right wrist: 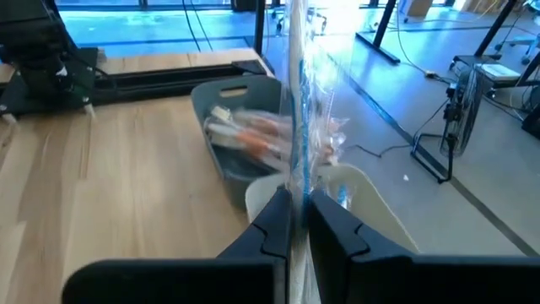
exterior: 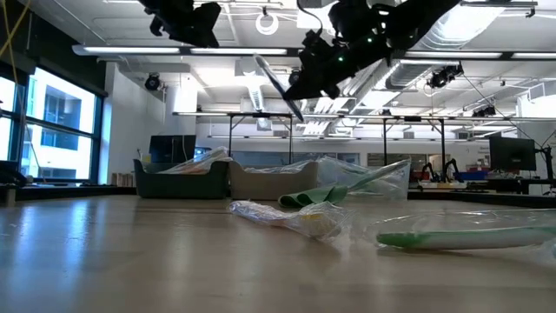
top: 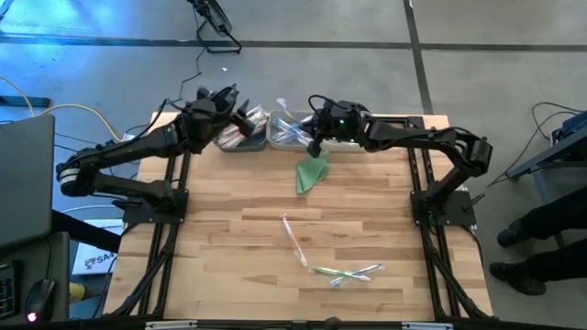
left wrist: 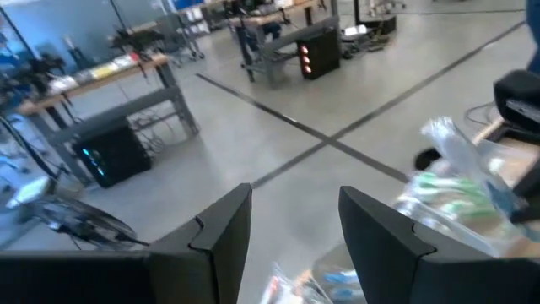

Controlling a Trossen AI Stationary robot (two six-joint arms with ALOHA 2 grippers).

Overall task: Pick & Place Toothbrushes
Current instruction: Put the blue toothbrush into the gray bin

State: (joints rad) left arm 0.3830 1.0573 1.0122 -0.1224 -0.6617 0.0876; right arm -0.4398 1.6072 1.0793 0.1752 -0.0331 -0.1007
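Wrapped toothbrush (right wrist: 295,110) pinched upright by clenched right gripper (right wrist: 295,224) above far bins (right wrist: 240,127), likely for dropping; left gripper (left wrist: 291,228) held spread, empty.

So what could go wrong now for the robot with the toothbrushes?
The right gripper pinches a wrapped toothbrush around its middle, but it might slip or swing and miss the bins. The left gripper hangs open over the bins close by, so the two arms could bump. The loose toothbrushes near the table's front edge could get knocked off.

Pale matt wooden table (top: 229,247); toothbrushes (top: 347,272) in glossy, crinkly clear plastic wrap.
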